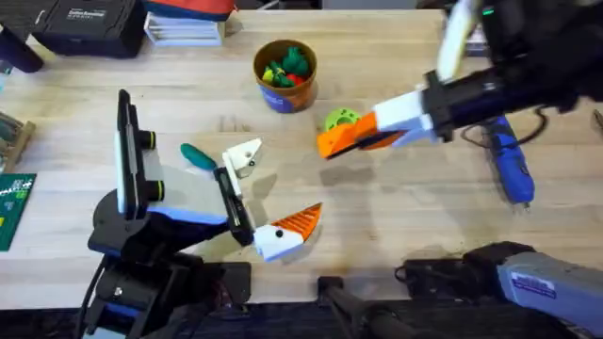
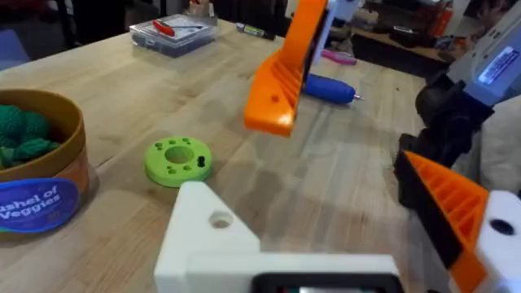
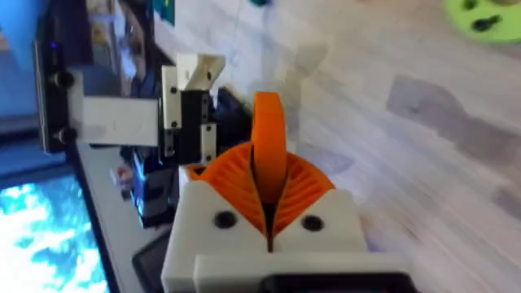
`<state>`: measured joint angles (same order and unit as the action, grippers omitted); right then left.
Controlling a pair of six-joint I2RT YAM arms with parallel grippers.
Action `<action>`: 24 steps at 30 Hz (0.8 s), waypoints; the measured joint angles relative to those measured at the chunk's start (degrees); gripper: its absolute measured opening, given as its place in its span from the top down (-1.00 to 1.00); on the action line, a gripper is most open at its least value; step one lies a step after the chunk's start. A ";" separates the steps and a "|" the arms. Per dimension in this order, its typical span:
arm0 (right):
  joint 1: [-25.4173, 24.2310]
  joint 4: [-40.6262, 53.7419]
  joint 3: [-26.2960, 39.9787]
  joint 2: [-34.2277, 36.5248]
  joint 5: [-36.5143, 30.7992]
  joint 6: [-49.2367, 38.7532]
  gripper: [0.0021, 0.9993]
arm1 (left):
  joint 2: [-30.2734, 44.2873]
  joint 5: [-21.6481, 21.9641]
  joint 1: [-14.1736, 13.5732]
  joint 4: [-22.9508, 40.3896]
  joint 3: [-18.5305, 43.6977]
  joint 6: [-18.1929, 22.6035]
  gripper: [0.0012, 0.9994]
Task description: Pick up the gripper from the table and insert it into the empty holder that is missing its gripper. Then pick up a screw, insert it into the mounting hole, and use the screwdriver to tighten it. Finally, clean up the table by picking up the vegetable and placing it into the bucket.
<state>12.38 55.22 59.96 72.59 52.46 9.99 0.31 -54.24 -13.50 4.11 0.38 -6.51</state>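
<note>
My right gripper (image 1: 350,139) hangs above the table's middle, its orange pads shut on the gripper piece (image 3: 269,122), which juts out past the fingertips. From the left wrist the same orange piece (image 2: 281,81) hangs in the air ahead. My left gripper (image 1: 283,184) is open: one side is the bare white empty holder (image 1: 243,155) with a hole (image 2: 220,220), the other carries an orange ribbed finger (image 2: 456,212). The teal vegetable (image 1: 198,155) lies on the table left of the holder. At the right lies the blue screwdriver (image 1: 509,165). The bucket (image 1: 285,75) stands at the back. A screw is too small to make out.
A lime-green ring disc (image 1: 341,120) lies just behind the right gripper. The bucket holds several toy vegetables. A clear box (image 2: 171,32), books and a black case sit along the far edge. A green board (image 1: 14,202) lies at the left edge.
</note>
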 joint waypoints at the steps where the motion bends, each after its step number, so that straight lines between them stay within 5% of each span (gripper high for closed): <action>1: 1.56 -0.89 0.00 0.95 0.40 0.32 0.99 | 0.01 0.00 0.00 -0.02 0.00 0.01 -0.97; 8: 9.26 -11.37 0.00 2.53 1.11 5.55 0.99 | -0.02 0.00 0.00 -0.02 0.00 0.01 -0.97; 14: 10.71 -10.52 0.00 1.41 -1.11 10.62 0.99 | -0.02 0.00 0.00 -0.02 0.00 0.01 -0.97; 24: 10.73 -13.19 -3.19 -14.40 -7.84 15.84 0.99 | -0.02 0.00 0.00 -0.02 0.00 -0.02 -0.97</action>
<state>23.11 42.03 56.78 58.19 44.62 25.83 0.30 -54.24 -13.50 4.10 0.38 -6.52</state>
